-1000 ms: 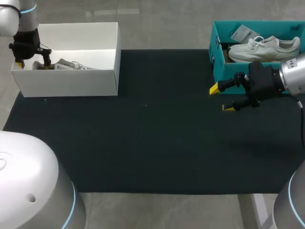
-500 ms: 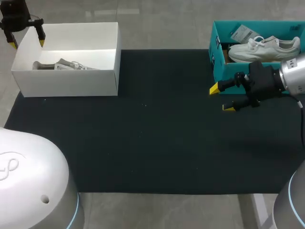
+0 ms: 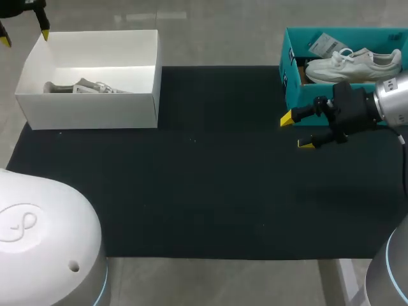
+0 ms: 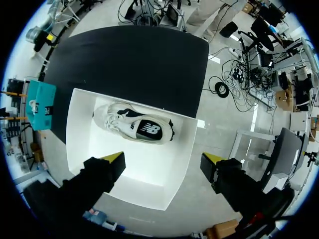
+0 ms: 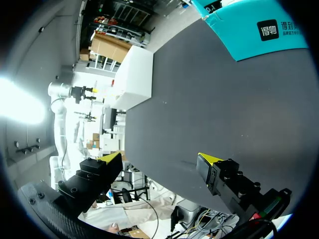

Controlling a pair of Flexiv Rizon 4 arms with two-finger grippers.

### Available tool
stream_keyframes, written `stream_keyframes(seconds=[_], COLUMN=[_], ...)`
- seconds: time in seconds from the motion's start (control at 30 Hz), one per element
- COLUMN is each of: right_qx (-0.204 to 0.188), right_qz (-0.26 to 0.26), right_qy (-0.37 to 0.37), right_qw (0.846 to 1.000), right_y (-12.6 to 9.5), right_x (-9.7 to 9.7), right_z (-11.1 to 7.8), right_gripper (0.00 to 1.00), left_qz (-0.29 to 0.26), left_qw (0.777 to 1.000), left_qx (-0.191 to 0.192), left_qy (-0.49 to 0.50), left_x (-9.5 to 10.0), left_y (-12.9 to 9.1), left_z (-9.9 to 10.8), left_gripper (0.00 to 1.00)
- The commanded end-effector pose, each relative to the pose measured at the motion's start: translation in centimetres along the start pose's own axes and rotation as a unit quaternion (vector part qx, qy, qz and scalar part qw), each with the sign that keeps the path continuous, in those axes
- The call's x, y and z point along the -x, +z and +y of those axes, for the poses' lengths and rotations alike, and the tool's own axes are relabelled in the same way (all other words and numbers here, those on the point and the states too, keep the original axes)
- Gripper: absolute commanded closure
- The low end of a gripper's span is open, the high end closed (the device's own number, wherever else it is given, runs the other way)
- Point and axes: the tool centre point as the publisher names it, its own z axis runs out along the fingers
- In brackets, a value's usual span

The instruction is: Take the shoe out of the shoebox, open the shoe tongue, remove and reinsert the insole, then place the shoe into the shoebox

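Head, left wrist and right wrist views of a two-arm workstation; all positions are given relative to the black mat (image 3: 204,185).

**White shoebox** (image 3: 95,105): stands open on the mat's far left corner, part of it overhanging the mat's left edge. The shoe (image 3: 89,87) stands upright on the box floor. In the left wrist view the shoe (image 4: 133,127) is pale with a dark patch and rests along the box wall (image 4: 184,149) nearest the mat (image 4: 134,59).

**Left gripper** (image 3: 24,35): hangs beyond the mat's far left corner, above and just outside the shoebox's outer far corner. Its jaws are spread wide and hold nothing. From its own camera, the left gripper (image 4: 163,160) looks straight down into the shoebox, well above the shoe.

**Teal box** (image 3: 290,83): stands open at the mat's far right corner and holds a second shoe (image 3: 354,64), white, laces up, with a paper tag (image 3: 325,43) beside it.

**Right gripper** (image 3: 296,132): hovers over the mat's right part, just in front of the teal box's near left corner, fingers pointing towards the mat's left side. Its jaws are spread and empty. Its own view shows the right gripper (image 5: 160,159) over bare mat (image 5: 209,109), with the teal box (image 5: 259,30) and the white shoebox (image 5: 134,77) at the mat's two far corners.
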Motion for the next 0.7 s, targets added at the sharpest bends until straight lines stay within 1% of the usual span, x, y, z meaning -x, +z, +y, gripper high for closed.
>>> stream_keyframes(seconds=[0.03,0.17,0.2,0.23,0.27,0.3,0.33,0.37,0.4,0.43,0.47,0.5,0.53,0.57,0.6,0.63,0.67,0.7], right_qx=[0.001,0.001,0.001,0.001,0.001,0.001,0.001,0.001,0.001,0.001,0.001,0.001,0.001,0.001,0.001,0.001,0.001,0.001], right_qz=[-0.002,-0.002,-0.002,-0.002,-0.002,-0.002,-0.002,-0.002,-0.002,-0.002,-0.002,-0.002,-0.002,-0.002,-0.002,-0.002,-0.002,-0.002], right_qy=[0.001,0.001,0.001,0.001,0.001,0.001,0.001,0.001,0.001,0.001,0.001,0.001,0.001,0.001,0.001,0.001,0.001,0.001], right_qw=[1.0,1.0,1.0,1.0,1.0,1.0,1.0,1.0,1.0,1.0,1.0,1.0,1.0,1.0,1.0,1.0,1.0,1.0], right_y=[0.1,0.1,0.1,0.1,0.1,0.1,0.1,0.1,0.1,0.1,0.1,0.1,0.1,0.1,0.1,0.1,0.1,0.1], right_x=[-0.1,-0.1,-0.1,-0.1,-0.1,-0.1,-0.1,-0.1,-0.1,-0.1,-0.1,-0.1,-0.1,-0.1,-0.1,-0.1,-0.1,-0.1], right_z=[-0.1,-0.1,-0.1,-0.1,-0.1,-0.1,-0.1,-0.1,-0.1,-0.1,-0.1,-0.1,-0.1,-0.1,-0.1,-0.1,-0.1,-0.1], right_gripper=[0.0,0.0,0.0,0.0,0.0,0.0,0.0,0.0,0.0,0.0,0.0,0.0,0.0,0.0,0.0,0.0,0.0,0.0], left_qz=[0.0,0.0,0.018,0.035,0.041,0.05,0.061,0.059,0.071,0.071,0.061,0.067,0.057,0.051,0.06,0.047,0.032,0.033], left_qw=[1.0,1.0,0.999,0.995,0.989,0.98,0.971,0.963,0.947,0.94,0.925,0.908,0.902,0.881,0.864,0.856,0.833,0.829], left_qx=[0.001,0.001,0.018,0.012,0.029,0.047,0.045,0.041,0.036,0.045,0.057,0.048,0.035,0.043,0.048,0.052,0.062,0.054], left_qy=[0.001,0.001,-0.045,-0.095,-0.14,-0.188,-0.228,-0.26,-0.311,-0.332,-0.371,-0.412,-0.427,-0.469,-0.498,-0.512,-0.548,-0.555], left_x=[-0.1,-0.1,0.8,1.6,2.2,2.8,3.4,3.8,4.4,4.8,5.0,5.6,5.7,6.0,6.5,6.7,7.1,7.4], left_y=[0.1,0.1,-0.2,-0.6,-1.1,-1.5,-1.8,-2.3,-2.7,-2.9,-3.2,-3.5,-3.8,-4.0,-3.9,-3.9,-4.0,-4.0], left_z=[0.0,0.0,0.0,0.1,0.0,-0.1,-0.1,-0.2,-0.1,-0.1,-0.4,-0.3,-0.3,-0.4,-0.4,-0.6,-0.6,-0.9], left_gripper=[0.0,0.0,0.0,0.0,0.0,0.0,0.0,0.0,0.0,0.0,0.0,0.0,0.0,0.0,0.0,0.0,0.0,0.0])
